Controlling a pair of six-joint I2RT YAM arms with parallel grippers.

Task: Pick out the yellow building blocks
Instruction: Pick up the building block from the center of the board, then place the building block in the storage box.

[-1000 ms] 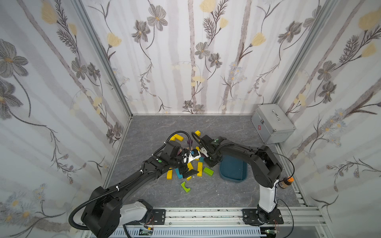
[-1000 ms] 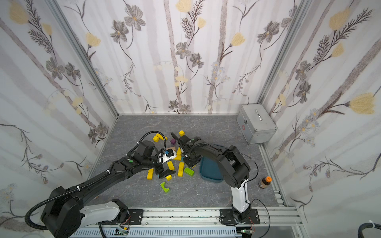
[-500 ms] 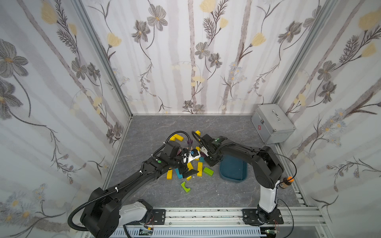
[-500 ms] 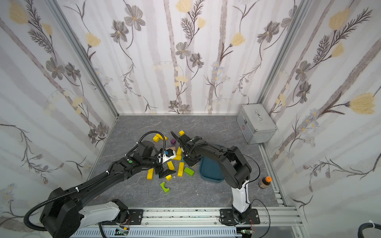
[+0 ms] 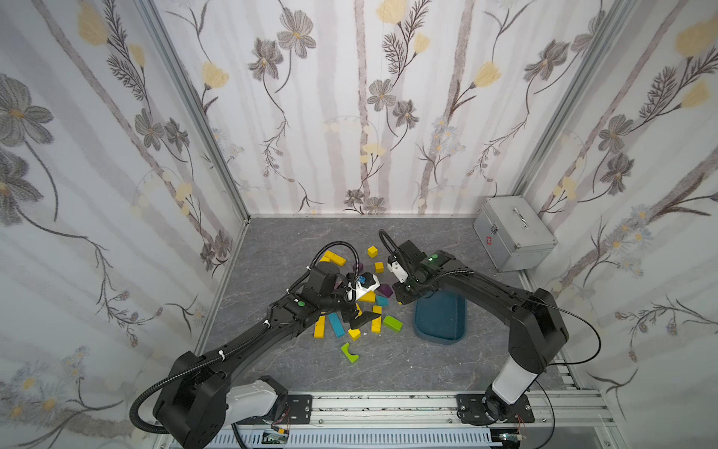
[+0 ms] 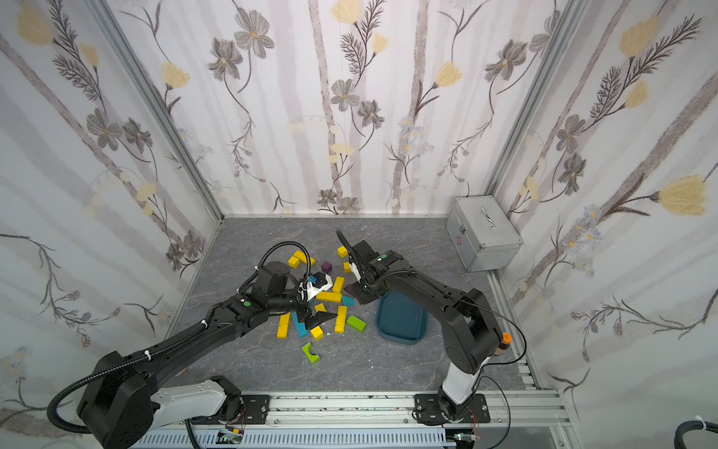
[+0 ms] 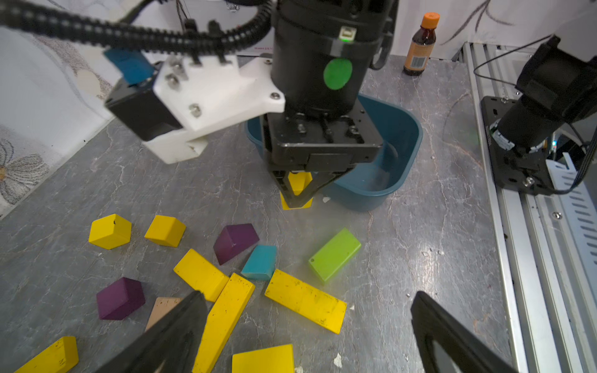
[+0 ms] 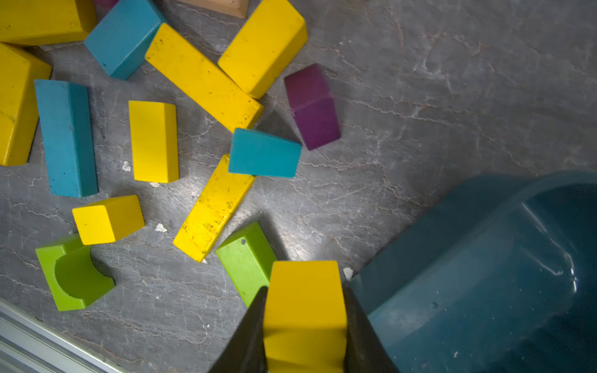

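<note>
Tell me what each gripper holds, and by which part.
The right gripper pinches a yellow block by two opposite side faces; the left gripper is open and empty.

At least twelve yellow building blocks [image 6: 329, 297] can be counted. Eleven lie on the floor to the left of the teal bin [image 6: 402, 320] in a top view, and one more [image 8: 305, 310] is held up just beside the bin's rim. Three blue blocks [image 8: 66, 139] lie among them, the smallest [image 8: 263, 153] nearest the bin. There are three purple blocks [image 7: 235, 242] and two lime green blocks [image 8: 247, 258], one of them an arch [image 8: 74, 274] farther from the bin. There is one peach wedge [image 7: 161, 310]. One metal case [image 6: 483, 233] stands beyond the bin, and one bottle [image 7: 420, 42] stands near it. Two robot arms [image 6: 217, 330] reach in.
</note>
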